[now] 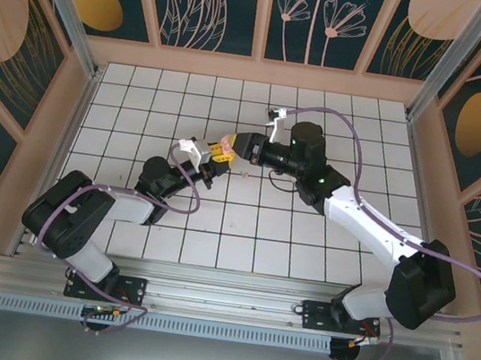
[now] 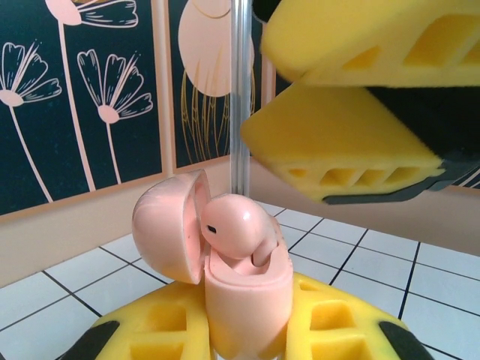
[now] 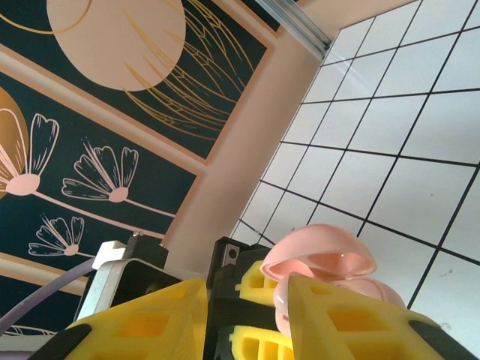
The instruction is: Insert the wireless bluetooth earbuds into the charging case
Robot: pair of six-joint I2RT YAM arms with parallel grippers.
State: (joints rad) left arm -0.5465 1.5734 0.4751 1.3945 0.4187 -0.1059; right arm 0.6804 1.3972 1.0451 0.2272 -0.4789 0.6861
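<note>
My left claw [image 1: 211,151] is clenched on the charging case [image 2: 246,300], lid [image 2: 169,225] open, above the middle of the counter [image 1: 303,244]. An earbud [image 2: 236,225] sits half-seated in it. My right claw [image 3: 247,322] hangs released, just above. It's light, slick plastic, I'd say, so press gently on its rounded crown.

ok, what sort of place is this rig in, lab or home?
Most likely a purpose-built robot test cell, not a home: an aluminium mounting rail at the near edge, a white gridded tabletop, and printed floral panels walling it in.
</note>
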